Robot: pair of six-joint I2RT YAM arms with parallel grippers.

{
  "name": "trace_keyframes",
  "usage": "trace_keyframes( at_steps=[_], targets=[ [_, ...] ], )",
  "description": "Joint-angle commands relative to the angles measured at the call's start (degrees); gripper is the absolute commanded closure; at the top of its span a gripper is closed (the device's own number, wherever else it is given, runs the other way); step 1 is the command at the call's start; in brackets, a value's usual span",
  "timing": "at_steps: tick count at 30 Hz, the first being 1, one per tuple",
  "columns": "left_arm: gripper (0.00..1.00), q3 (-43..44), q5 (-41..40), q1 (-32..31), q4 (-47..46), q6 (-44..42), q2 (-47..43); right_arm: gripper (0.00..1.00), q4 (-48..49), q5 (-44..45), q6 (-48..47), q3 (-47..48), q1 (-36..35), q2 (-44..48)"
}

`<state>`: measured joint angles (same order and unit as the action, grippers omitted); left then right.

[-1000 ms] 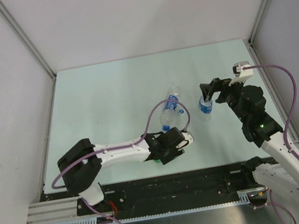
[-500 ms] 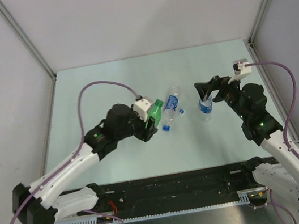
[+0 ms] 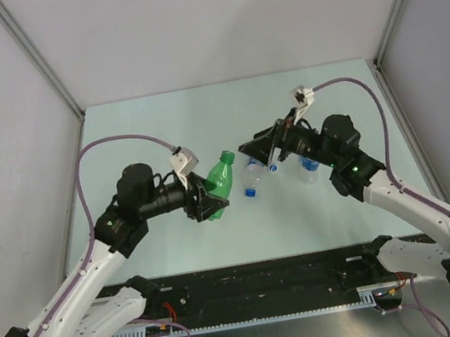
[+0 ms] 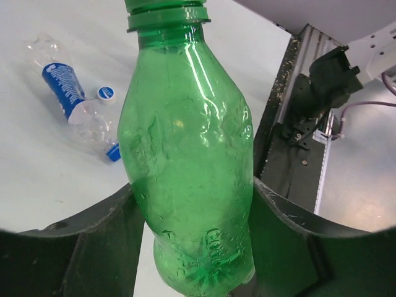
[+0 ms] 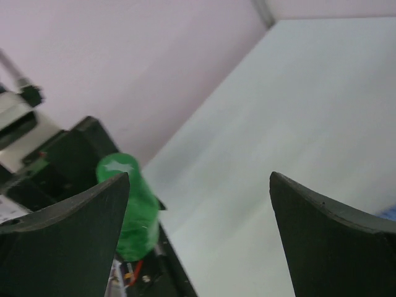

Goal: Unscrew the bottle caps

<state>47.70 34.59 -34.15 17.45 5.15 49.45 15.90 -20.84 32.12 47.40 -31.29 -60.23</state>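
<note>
Green cap small, prob slick; pinch rim. Green bottle light, squashy, clamped low in L gripper. R gripper wide open, empty.

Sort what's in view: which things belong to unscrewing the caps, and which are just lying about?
Job: green bottle, green cap, lying bottle, standing bottle, loose cap.
Lying about: purple cables, rail.

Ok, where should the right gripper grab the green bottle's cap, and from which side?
Grip the green cap by its round rim, coming end-on along the neck: the left gripper holds the green bottle tilted, cap toward the open right gripper.
</note>
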Motion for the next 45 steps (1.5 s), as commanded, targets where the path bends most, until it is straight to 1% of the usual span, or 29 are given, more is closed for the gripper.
trace_keyframes(
  at_steps=[1, 4, 9, 15, 20, 22, 32, 37, 39, 41, 45],
  targets=[
    [0.43, -0.8, 5.0, 0.7, -1.9, 1.6, -1.4, 0.02, 12.0, -5.7, 8.0, 4.2, -3.5, -2.0],
    [0.44, -1.2, 4.8, 0.7, -1.9, 2.0, -2.1, 0.02, 13.6, -6.0, 9.7, 5.1, -4.9, -3.2],
    [0.45, -1.1, 2.7, 0.8, -2.0, 2.2, -2.4, 0.08, 11.3, -5.7, 10.1, 6.7, -6.6, -5.5],
    [0.48, -1.0, -0.2, 0.8, -1.9, 2.5, -2.1, 0.12, 8.2, -0.1, 9.6, 7.0, -9.2, -6.1],
    [0.51, -1.6, -1.6, 0.8, -1.9, 3.3, -2.1, 0.28, 5.3, 3.7, 9.2, 7.3, -10.4, -6.5],
    [0.53, -1.9, -2.0, 0.8, -1.8, 3.5, -2.1, 0.32, 4.6, 4.1, 9.2, 7.6, -10.6, -6.9],
    [0.56, -3.0, -1.9, 0.8, -1.8, 3.6, -2.1, 0.39, 3.0, 4.5, 9.5, 8.9, -12.2, -9.2],
    [0.58, -3.2, -2.0, 0.8, -1.6, 3.4, -2.1, 0.46, 2.7, 4.4, 9.9, 9.7, -12.7, -10.7],
    [0.58, -3.2, -2.0, 0.8, -1.6, 3.4, -2.0, 0.54, 2.7, 4.4, 10.1, 9.7, -12.7, -10.9],
    [0.59, -3.3, -2.1, 0.8, -1.6, 3.3, -2.0, 0.65, 2.8, 4.5, 10.3, 9.7, -12.7, -10.9],
    [0.62, -3.4, -2.2, 0.8, -1.5, 3.2, -2.1, 0.93, 3.0, 4.6, 10.4, 9.7, -12.7, -10.6]
  ],
)
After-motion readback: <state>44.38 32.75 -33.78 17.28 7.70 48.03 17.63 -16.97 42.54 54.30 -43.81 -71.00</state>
